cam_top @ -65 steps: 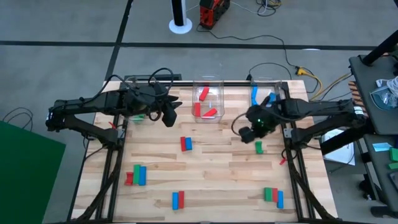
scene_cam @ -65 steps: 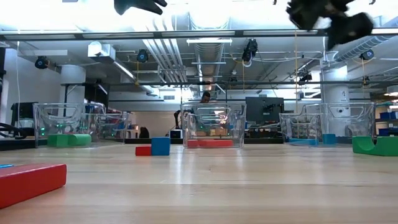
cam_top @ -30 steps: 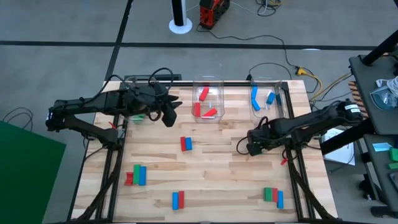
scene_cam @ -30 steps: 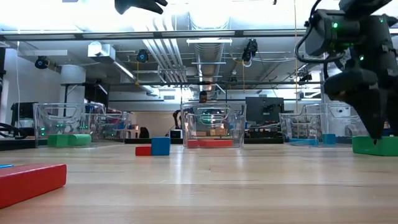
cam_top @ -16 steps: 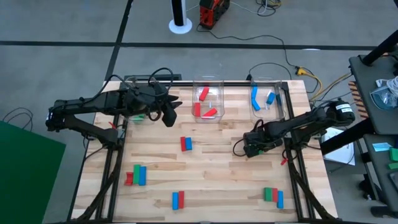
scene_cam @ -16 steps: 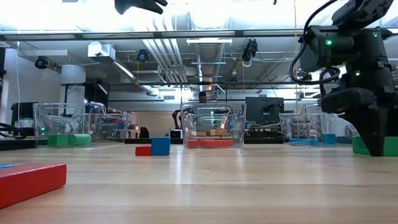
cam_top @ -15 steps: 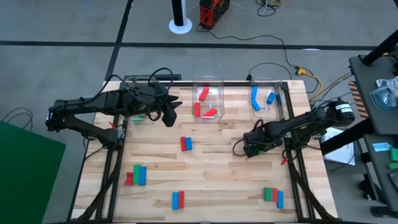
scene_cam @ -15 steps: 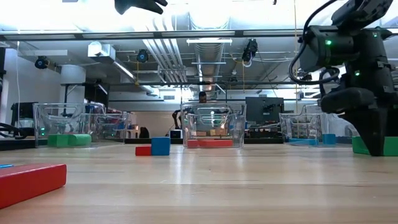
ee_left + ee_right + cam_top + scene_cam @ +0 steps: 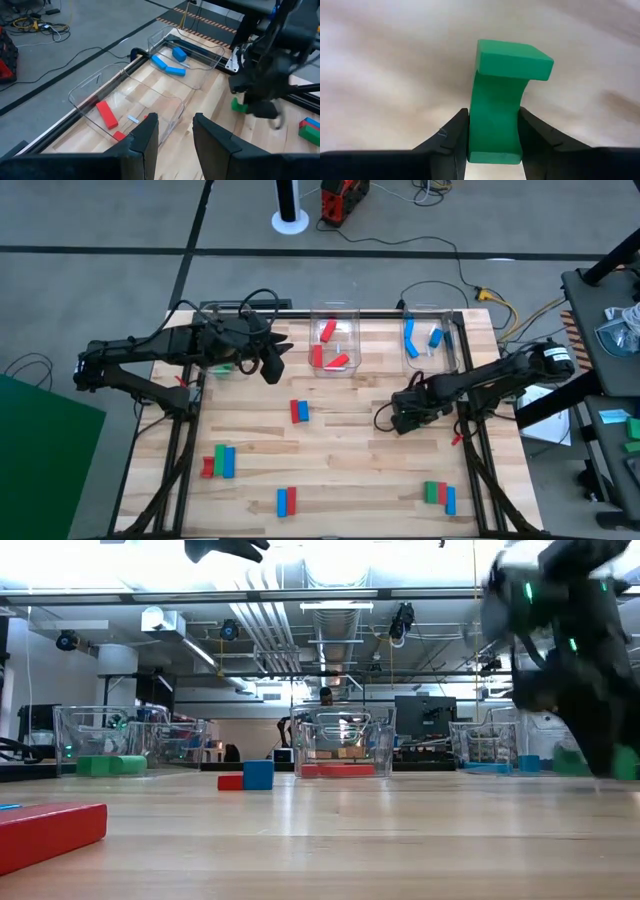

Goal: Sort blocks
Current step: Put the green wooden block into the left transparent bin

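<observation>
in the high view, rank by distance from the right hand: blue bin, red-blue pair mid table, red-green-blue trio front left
1. Blue bin: back right, nearest the right hand.
2. Red-blue pair: table middle.
3. Red-green-blue trio: front left, farthest.

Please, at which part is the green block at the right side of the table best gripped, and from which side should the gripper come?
Grip the green block across its narrow waist, coming from above. In the right wrist view its far end flares wider, while the waist's flat sides suit the pads. The right gripper is already shut there, fingers against both sides. The left gripper waits open near the clear plastic bins.
</observation>
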`<act>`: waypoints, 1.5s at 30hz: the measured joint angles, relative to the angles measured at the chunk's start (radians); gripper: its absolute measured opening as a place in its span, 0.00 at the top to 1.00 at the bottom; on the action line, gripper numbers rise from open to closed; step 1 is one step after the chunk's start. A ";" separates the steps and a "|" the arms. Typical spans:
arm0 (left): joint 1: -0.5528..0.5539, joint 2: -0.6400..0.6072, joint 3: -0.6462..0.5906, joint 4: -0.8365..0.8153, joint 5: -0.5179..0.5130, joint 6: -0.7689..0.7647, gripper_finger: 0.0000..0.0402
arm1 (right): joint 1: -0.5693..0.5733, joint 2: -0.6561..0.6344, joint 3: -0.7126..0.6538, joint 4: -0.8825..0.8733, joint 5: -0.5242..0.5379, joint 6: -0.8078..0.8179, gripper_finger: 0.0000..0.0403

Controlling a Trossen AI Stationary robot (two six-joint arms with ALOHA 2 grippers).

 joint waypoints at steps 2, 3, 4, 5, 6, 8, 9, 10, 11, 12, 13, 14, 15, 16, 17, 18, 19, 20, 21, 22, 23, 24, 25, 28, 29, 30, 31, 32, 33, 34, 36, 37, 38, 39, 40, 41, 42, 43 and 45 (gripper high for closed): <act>0.000 0.000 0.000 0.013 0.001 0.017 0.75 | 0.000 -0.051 0.035 0.031 -0.042 -0.061 0.69; 0.000 0.000 0.000 0.024 0.002 0.035 0.75 | 0.000 -0.070 0.052 0.044 -0.058 -0.091 0.69; 0.000 0.001 0.000 0.038 0.005 0.058 0.75 | 0.000 -0.088 0.071 0.066 -0.069 -0.118 0.69; 0.000 0.003 0.000 0.057 0.012 0.082 0.75 | 0.000 -0.103 0.092 0.098 -0.082 -0.138 0.69; 0.000 0.005 0.000 0.077 0.027 0.107 0.75 | 0.000 -0.117 0.115 0.134 -0.089 -0.157 0.69; 0.000 0.013 0.000 0.119 0.074 0.163 0.75 | -0.003 -0.135 0.163 0.177 -0.095 -0.181 0.69; 0.000 0.017 0.000 0.143 0.104 0.194 0.75 | -0.006 -0.136 0.184 0.184 -0.108 -0.197 0.69; 0.000 0.023 0.000 0.164 0.142 0.223 0.75 | -0.009 -0.136 0.208 0.187 -0.126 -0.213 0.69; 0.000 0.030 0.000 0.185 0.184 0.254 0.75 | -0.009 -0.131 0.235 0.188 -0.143 -0.233 0.69; 0.000 0.036 0.000 0.207 0.238 0.282 0.75 | -0.010 -0.125 0.263 0.194 -0.165 -0.260 0.69; 0.000 0.045 0.000 0.225 0.292 0.308 0.75 | -0.010 -0.120 0.292 0.204 -0.193 -0.297 0.69; -0.001 0.054 0.000 0.239 0.345 0.333 0.75 | -0.009 -0.112 0.322 0.213 -0.224 -0.332 0.69; -0.001 0.065 0.000 0.260 0.393 0.355 0.75 | -0.009 -0.102 0.353 0.216 -0.251 -0.369 0.69; -0.002 0.075 0.000 0.286 0.431 0.368 0.75 | -0.009 -0.091 0.381 0.216 -0.280 -0.395 0.69; -0.003 0.086 0.000 0.305 0.458 0.376 0.75 | -0.009 -0.076 0.409 0.211 -0.308 -0.420 0.69; -0.005 0.097 0.000 0.330 0.478 0.377 0.75 | -0.009 -0.064 0.436 0.210 -0.332 -0.443 0.69; -0.007 0.105 0.000 0.354 0.485 0.379 0.75 | -0.011 -0.052 0.462 0.212 -0.355 -0.462 0.69; -0.011 0.114 0.000 0.366 0.490 0.385 0.75 | -0.011 -0.040 0.489 0.211 -0.381 -0.480 0.69; -0.015 0.122 0.000 0.384 0.503 0.394 0.75 | -0.011 -0.028 0.514 0.210 -0.402 -0.497 0.69; -0.021 0.130 0.000 0.400 0.507 0.405 0.75 | -0.012 -0.018 0.538 0.212 -0.419 -0.512 0.69; -0.028 0.136 0.000 0.409 0.508 0.414 0.75 | -0.012 -0.007 0.557 0.212 -0.432 -0.527 0.69; -0.035 0.143 0.000 0.418 0.510 0.420 0.75 | -0.013 0.007 0.576 0.210 -0.439 -0.541 0.69; -0.041 0.147 0.000 0.427 0.514 0.423 0.75 | -0.015 0.018 0.592 0.211 -0.450 -0.548 0.69; -0.053 0.154 0.000 0.440 0.535 0.425 0.75 | -0.029 0.041 0.626 0.209 -0.488 -0.550 0.69; -0.059 0.155 0.000 0.441 0.535 0.434 0.75 | -0.036 0.048 0.636 0.212 -0.498 -0.550 0.69; -0.066 0.156 0.000 0.438 0.534 0.453 0.75 | -0.043 0.055 0.644 0.213 -0.509 -0.550 0.69; -0.075 0.157 0.000 0.436 0.534 0.487 0.75 | -0.051 0.064 0.652 0.214 -0.523 -0.551 0.69; -0.086 0.159 0.000 0.437 0.534 0.527 0.75 | -0.059 0.072 0.659 0.215 -0.543 -0.553 0.69; -0.097 0.160 0.000 0.437 0.535 0.571 0.75 | -0.068 0.082 0.665 0.219 -0.564 -0.554 0.69; -0.107 0.160 0.000 0.435 0.535 0.614 0.75 | -0.077 0.091 0.670 0.225 -0.584 -0.554 0.69; -0.124 0.165 0.000 0.444 0.537 0.706 0.74 | -0.092 0.107 0.685 0.235 -0.618 -0.555 0.69; -0.130 0.169 0.000 0.448 0.536 0.739 0.73 | -0.099 0.117 0.694 0.235 -0.632 -0.555 0.69; -0.137 0.172 0.000 0.452 0.533 0.756 0.72 | -0.104 0.126 0.703 0.234 -0.644 -0.556 0.69; -0.141 0.176 0.000 0.457 0.525 0.758 0.71 | -0.109 0.136 0.713 0.235 -0.658 -0.560 0.69; -0.145 0.180 0.000 0.462 0.516 0.749 0.70 | -0.111 0.147 0.722 0.235 -0.669 -0.569 0.69; -0.146 0.181 0.000 0.462 0.504 0.735 0.69 | -0.112 0.158 0.733 0.234 -0.678 -0.578 0.69; -0.147 0.183 0.000 0.459 0.500 0.719 0.68 | -0.112 0.169 0.745 0.233 -0.686 -0.589 0.69; -0.147 0.187 0.000 0.460 0.499 0.706 0.66 | -0.112 0.176 0.756 0.236 -0.692 -0.596 0.69; -0.150 0.193 0.000 0.460 0.497 0.698 0.63 | -0.112 0.190 0.775 0.233 -0.703 -0.599 0.69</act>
